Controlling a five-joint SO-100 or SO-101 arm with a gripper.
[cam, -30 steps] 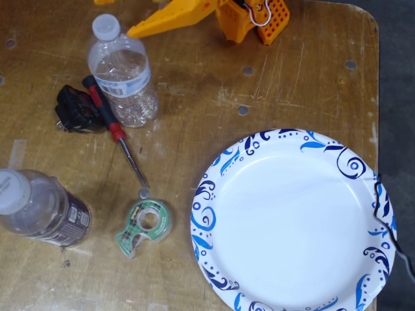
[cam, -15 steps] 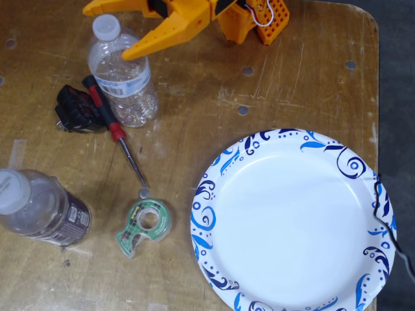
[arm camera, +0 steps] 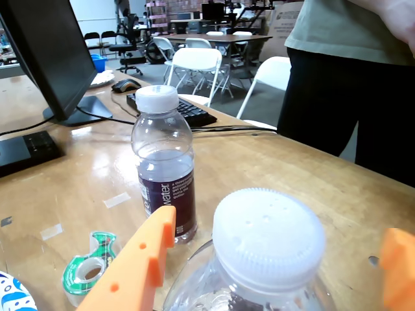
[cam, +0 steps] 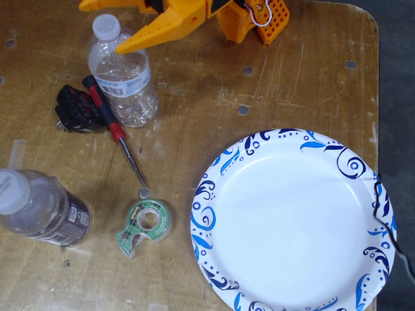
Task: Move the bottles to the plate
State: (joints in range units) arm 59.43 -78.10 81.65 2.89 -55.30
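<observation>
Working from the left of the fixed view, we see the wider clear plastic bottle with the dark brown label [cam: 40,208] standing at the table's left edge, untouched, with a green tape dispenser [cam: 144,225] just beside it. Above these lie a black plug [cam: 74,110] and a red-handled screwdriver [cam: 111,128]. Next comes the clear plastic bottle with the white-blue label [cam: 122,72], upright near the top. Our orange two-finger gripper [cam: 102,24] hangs over its white cap, fingers spread. In the wrist view the cap sits between the two orange fingers [arm camera: 136,262], with a gap on either side, so nothing is pinched yet.

Further right, the large white paper plate with blue swirls on its rim [cam: 202,220] lies empty, well apart from both bottles.

We judge that we are in the approach to the first bottle. The next move calls for us to lower around the neck or body, press the fingers together on it, lift it without tipping, and carry it right to the plate.
</observation>
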